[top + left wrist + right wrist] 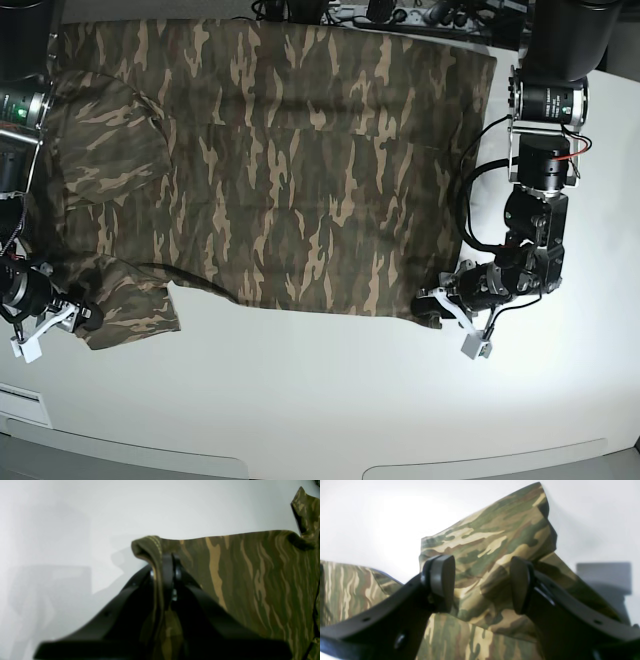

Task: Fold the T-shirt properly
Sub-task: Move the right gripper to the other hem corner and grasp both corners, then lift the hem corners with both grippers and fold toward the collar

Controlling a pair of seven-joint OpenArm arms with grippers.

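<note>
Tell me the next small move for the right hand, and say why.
Probably close the right hand on the sleeve of the T-shirt. Its fingers stand open with the camouflage sleeve lying below them, ungripped, while the left hand is already shut on the hem corner. Both corners likely need holding before any fold.

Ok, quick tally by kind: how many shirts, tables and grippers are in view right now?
Camouflage T-shirt: 1
White table: 1
Grippers: 2, the left gripper shut on the T-shirt's corner, the right gripper open at the sleeve
Total: 4
</note>
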